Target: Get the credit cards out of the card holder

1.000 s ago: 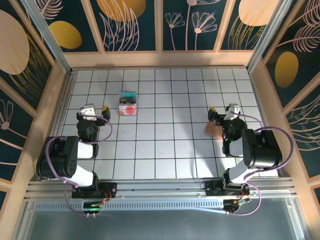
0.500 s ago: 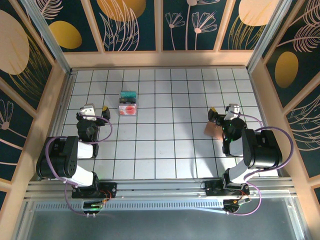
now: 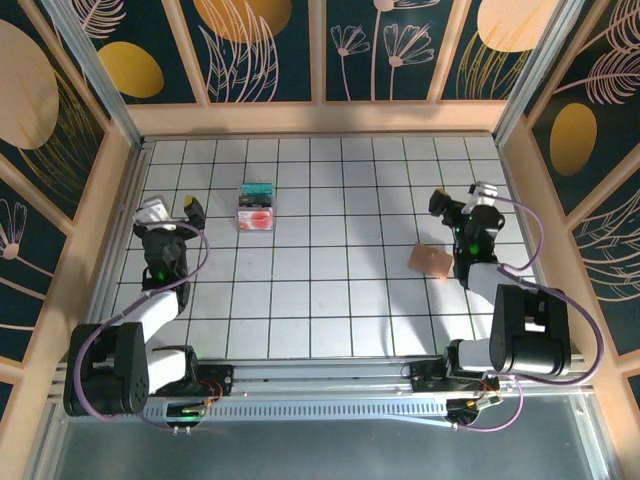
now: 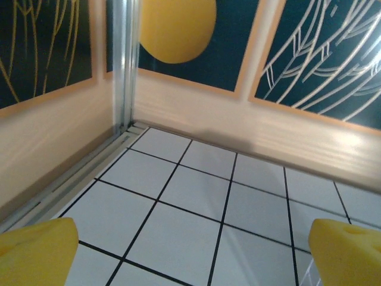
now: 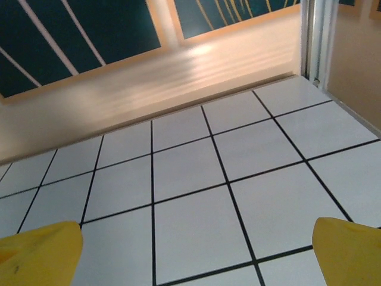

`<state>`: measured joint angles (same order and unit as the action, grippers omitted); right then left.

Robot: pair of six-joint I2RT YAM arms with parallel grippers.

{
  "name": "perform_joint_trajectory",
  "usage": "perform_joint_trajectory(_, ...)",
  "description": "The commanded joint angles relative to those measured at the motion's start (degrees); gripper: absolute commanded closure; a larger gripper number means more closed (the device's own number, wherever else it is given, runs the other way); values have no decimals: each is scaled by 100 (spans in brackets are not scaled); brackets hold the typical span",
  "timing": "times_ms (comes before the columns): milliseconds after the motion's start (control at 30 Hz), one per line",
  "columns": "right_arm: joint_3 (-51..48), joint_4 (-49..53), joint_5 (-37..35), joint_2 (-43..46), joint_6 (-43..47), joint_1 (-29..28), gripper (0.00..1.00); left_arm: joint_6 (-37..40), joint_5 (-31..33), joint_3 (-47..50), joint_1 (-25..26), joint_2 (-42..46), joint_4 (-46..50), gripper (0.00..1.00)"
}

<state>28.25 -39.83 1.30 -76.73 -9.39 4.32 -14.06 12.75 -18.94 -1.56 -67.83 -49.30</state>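
The credit cards lie together on the tiled floor at the back left: a teal one (image 3: 257,189) and, just nearer, a white-and-red one (image 3: 256,218). On the right the pinkish-brown card holder (image 3: 431,261) lies flat, outer side up. My left gripper (image 3: 172,209) stands open about two tiles left of the cards. My right gripper (image 3: 462,198) stands open just beyond the holder, toward the back right, apart from it. In the wrist views the left gripper (image 4: 193,256) and the right gripper (image 5: 193,250) have bare tiles between their yellow fingertips (image 4: 36,250) (image 5: 351,247).
Wooden walls (image 3: 320,118) with dark patterned panels close in the tiled floor at the back and both sides. The left wrist view faces the back left corner post (image 4: 122,59). The right wrist view faces the back right corner (image 5: 315,42).
Both arms have stretched out away from their bases. The left gripper went back and left. The right gripper rose off the card holder's spot toward the back right. Cards and holder stayed put.
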Motion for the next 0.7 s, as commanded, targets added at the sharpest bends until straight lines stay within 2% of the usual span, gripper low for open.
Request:
perform_joint_trajectory(0, 424, 1842, -200, 183, -586, 52, 1, -620, -12, -271, -38, 222, 945, 1)
perform_joint_trajectory(167, 777, 3385, -323, 267, -1035, 52, 1, -1155, -339, -268, -37, 688, 1299, 1)
perform_joint_trajectory(300, 743, 4250, -304, 429, -1371, 54, 1, -1403, -530, -320, 26, 1065, 1711, 1)
perform_joint_trajectory(467, 560, 4914, -44, 726, -1666, 58, 2, -1270, 7, -485, 794, 1346, 2206, 1)
perform_joint_trajectory(667, 379, 5277, 75, 767, -1880, 52, 2, -1634, 21, -571, 1276, 1224, 2092, 1)
